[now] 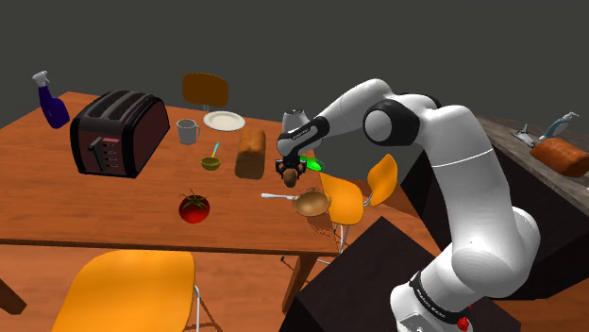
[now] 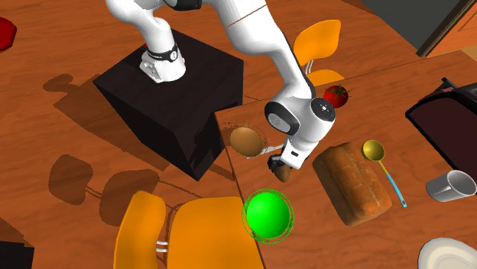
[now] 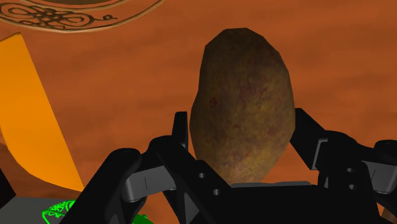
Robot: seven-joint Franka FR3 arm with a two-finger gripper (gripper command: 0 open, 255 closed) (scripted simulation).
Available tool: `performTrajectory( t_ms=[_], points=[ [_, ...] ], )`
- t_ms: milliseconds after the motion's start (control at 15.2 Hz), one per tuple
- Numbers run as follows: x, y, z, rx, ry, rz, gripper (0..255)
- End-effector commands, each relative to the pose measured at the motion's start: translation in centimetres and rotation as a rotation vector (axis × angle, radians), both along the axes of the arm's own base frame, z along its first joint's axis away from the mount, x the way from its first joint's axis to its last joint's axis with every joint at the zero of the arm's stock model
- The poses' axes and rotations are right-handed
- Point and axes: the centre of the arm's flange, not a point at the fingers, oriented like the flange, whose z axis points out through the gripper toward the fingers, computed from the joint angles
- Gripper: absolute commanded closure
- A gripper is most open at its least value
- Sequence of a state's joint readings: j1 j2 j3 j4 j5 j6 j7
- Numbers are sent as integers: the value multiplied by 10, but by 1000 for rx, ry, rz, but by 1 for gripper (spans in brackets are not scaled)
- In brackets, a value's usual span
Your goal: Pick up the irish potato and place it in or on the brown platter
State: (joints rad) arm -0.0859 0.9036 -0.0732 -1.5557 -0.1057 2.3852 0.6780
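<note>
While gripper [image 1: 291,175] clasps potato [image 3: 242,95] above table [image 1: 113,217], carry step in hand; next: shift over platter [image 1: 311,202] by table edge nearest stand [image 1: 378,259], lower, release.

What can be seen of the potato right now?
The potato is oval, mottled brown with faint reddish specks, its skin dull. The pincer is shut on it, black fingers pressing both sides, its long axis along them. It seems clear of the table, near the platter.

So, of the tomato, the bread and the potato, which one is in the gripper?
The brown potato: the gripper clasps it, while the red tomato and the bread loaf lie free on the table.
</note>
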Motion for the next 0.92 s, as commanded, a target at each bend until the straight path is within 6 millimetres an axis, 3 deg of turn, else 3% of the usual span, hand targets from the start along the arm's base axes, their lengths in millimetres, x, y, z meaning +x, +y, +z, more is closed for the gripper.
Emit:
performTrajectory(
  t_ms=[0,132,858],
  points=[
    [0,0,0,0,0,0,255],
    [0,0,0,0,0,0,255],
    [0,0,58,0,0,0,255]
  ],
)
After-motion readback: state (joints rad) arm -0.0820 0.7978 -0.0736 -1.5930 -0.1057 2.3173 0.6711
